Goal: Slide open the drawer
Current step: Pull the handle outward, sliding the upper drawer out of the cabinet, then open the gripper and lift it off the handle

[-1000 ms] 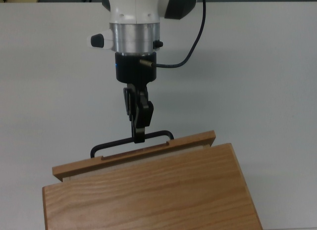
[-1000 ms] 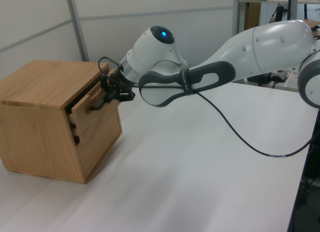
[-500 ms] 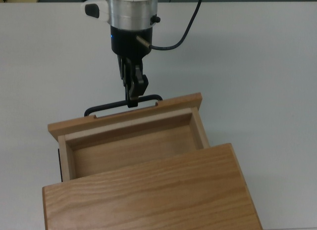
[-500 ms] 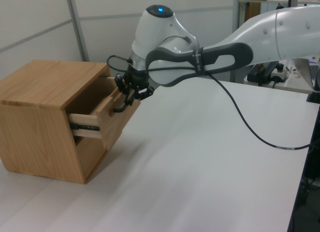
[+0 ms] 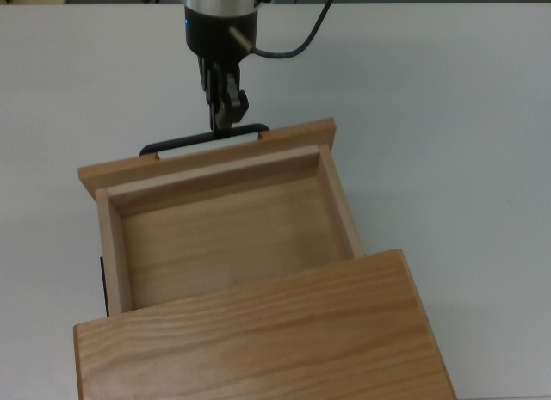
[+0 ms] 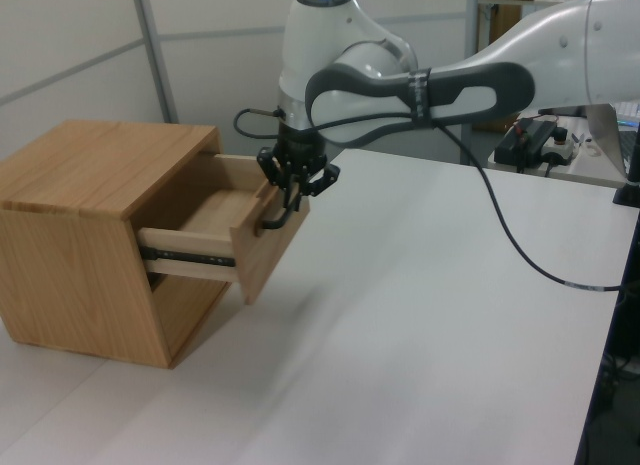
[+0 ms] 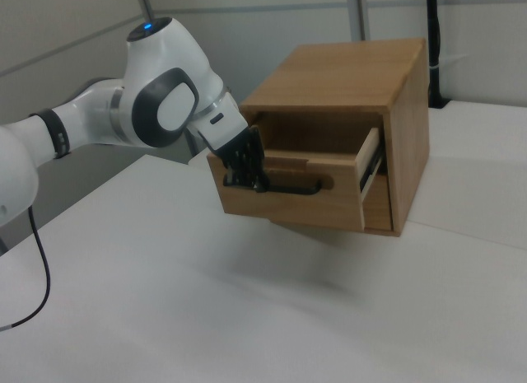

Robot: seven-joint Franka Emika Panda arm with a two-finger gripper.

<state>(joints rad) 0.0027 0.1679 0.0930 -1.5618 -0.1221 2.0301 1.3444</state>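
Wooden drawer (image 5: 225,232) now much further out than second ago. End effector (image 5: 223,125) clamped on black handle (image 5: 183,143); cabinet (image 5: 263,335) behind. Task nearly finished.

White arm (image 6: 520,60), grey joint bands, blue light, black cable (image 6: 520,255)
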